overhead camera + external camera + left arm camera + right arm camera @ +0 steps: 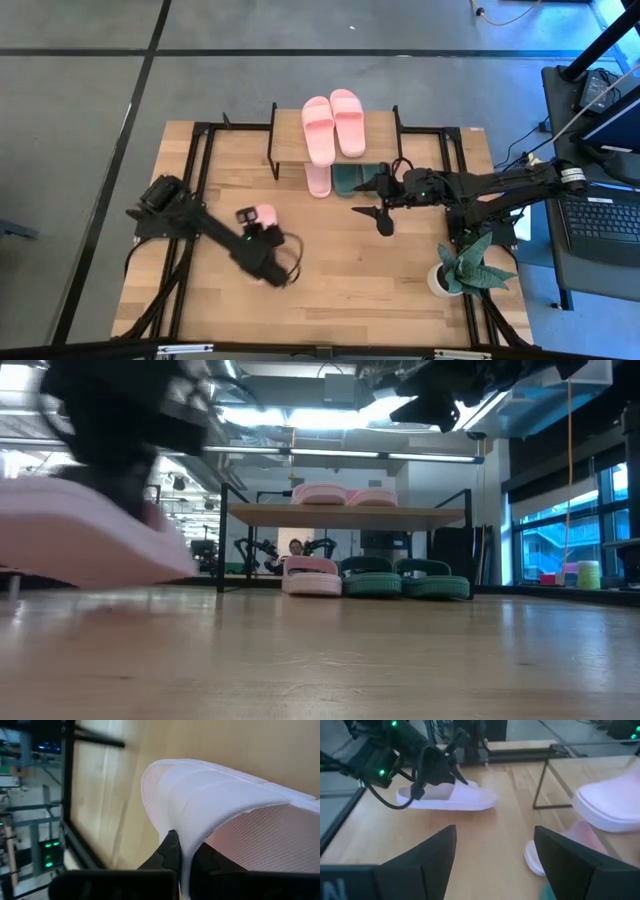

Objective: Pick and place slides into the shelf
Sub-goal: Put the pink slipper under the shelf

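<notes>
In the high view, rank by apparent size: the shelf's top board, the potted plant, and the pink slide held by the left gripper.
1. The shelf's top board, clearly largest.
2. The potted plant.
3. The pink slide gripped by the left gripper; it looks smallest, but the arm hides part of it, so its rank below the plant is unsure.

Top board (290, 135) half bare beside the pink pair (334, 125); lower level crowded, with the right gripper (378, 199) hanging in front.
</notes>
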Controlling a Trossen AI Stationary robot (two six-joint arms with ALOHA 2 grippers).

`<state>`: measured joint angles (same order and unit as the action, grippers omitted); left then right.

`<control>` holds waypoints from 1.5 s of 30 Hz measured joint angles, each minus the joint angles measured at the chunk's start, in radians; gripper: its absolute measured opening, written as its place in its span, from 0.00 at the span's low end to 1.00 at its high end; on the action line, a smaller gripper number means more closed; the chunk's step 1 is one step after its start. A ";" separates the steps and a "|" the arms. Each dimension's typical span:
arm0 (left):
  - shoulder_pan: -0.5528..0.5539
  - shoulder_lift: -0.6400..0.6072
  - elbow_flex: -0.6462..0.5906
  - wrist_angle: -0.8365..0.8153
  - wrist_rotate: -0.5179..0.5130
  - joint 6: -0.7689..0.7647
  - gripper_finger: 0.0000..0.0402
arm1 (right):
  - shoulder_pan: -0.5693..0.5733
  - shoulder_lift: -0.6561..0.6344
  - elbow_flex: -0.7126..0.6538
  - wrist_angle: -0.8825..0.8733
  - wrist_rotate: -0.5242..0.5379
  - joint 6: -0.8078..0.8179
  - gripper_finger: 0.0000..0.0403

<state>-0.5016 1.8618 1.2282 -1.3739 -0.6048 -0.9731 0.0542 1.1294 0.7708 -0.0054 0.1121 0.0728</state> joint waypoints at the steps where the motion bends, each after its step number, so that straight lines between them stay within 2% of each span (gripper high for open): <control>1: 0.031 0.000 0.000 0.031 -0.011 0.040 0.00 | -0.003 -0.011 0.000 -0.022 0.001 -0.007 0.66; 6: 0.161 0.000 0.000 0.210 -0.080 0.216 0.00 | -0.026 -0.082 0.000 -0.114 0.003 -0.025 0.66; 13: 0.279 0.000 0.000 0.396 -0.143 0.424 0.00 | -0.034 -0.179 0.000 -0.193 0.003 -0.037 0.66; 25: 0.387 0.000 0.000 0.529 -0.164 0.583 0.00 | -0.035 -0.209 0.000 -0.268 0.002 -0.028 0.66; 33: 0.421 0.018 -0.004 0.537 -0.137 0.591 0.00 | -0.035 -0.209 -0.004 -0.274 0.002 -0.008 0.66; 45: 0.409 0.022 -0.005 0.521 -0.136 0.558 0.00 | -0.035 -0.209 -0.004 -0.275 0.001 0.001 0.66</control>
<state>-0.0929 1.8839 1.2232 -0.8528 -0.7405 -0.4151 0.0196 0.9203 0.7666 -0.2802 0.1135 0.0741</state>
